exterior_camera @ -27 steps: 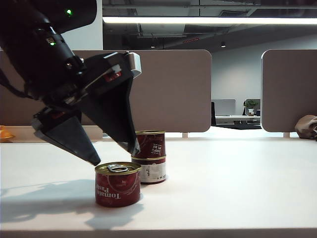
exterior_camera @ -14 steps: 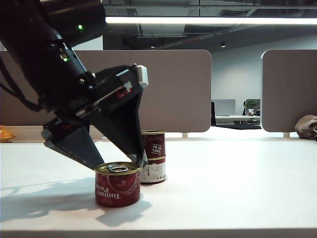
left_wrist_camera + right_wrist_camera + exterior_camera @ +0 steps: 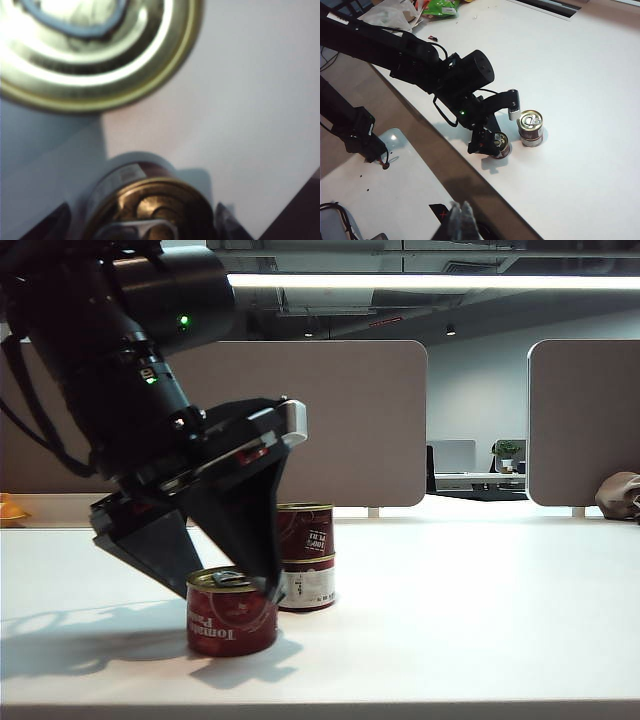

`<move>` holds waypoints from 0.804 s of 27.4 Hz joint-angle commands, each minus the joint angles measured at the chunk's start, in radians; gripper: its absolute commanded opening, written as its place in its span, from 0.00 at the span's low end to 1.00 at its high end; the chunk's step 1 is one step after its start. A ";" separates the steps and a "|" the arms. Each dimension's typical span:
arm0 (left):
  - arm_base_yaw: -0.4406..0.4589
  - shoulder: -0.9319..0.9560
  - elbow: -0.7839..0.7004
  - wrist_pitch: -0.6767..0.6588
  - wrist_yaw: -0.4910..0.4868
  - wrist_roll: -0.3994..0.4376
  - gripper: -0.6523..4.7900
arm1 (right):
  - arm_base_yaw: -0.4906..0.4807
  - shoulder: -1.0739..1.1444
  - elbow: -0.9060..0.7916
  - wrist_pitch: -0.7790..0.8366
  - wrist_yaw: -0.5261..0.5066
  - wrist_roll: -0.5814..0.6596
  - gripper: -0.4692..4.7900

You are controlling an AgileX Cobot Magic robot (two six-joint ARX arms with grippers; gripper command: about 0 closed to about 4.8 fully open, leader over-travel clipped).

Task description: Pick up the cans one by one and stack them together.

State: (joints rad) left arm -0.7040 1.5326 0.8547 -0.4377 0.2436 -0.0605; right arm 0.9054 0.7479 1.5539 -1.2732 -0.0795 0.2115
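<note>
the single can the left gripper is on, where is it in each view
Exterior view: single can low left of centre, between the left gripper's fingers.
Left wrist view: the big gold lid filling the top left corner.
Right wrist view: centre, partly behind the gripper.
Shared landmark: the two-can stack beside it.

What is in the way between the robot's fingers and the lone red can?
Nothing visible. The left gripper has one finger on each side of the lone can, beside the two-can stack. The right gripper is out of view.
</note>
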 commanded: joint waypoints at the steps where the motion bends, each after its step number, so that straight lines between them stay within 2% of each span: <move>1: -0.002 0.002 0.004 -0.026 -0.024 0.008 0.80 | -0.001 0.001 0.002 0.014 0.003 0.002 0.08; 5: -0.002 0.011 0.004 -0.024 -0.024 0.008 0.79 | -0.001 0.001 0.002 0.014 0.003 0.002 0.08; 9: -0.002 0.026 0.004 -0.015 -0.042 0.008 0.67 | -0.001 0.001 0.002 0.013 0.003 0.002 0.08; 15: -0.002 0.034 0.004 0.014 -0.049 0.027 0.67 | 0.000 0.000 0.002 0.013 0.003 0.002 0.08; 18: -0.002 0.034 0.004 0.034 -0.073 0.026 0.57 | -0.001 0.000 0.002 0.013 0.003 0.002 0.08; 22: -0.002 0.030 0.005 0.043 -0.075 0.006 0.57 | -0.001 0.000 0.002 0.013 0.003 0.002 0.08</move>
State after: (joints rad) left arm -0.7048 1.5612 0.8604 -0.3817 0.1780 -0.0410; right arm 0.9054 0.7479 1.5539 -1.2732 -0.0788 0.2119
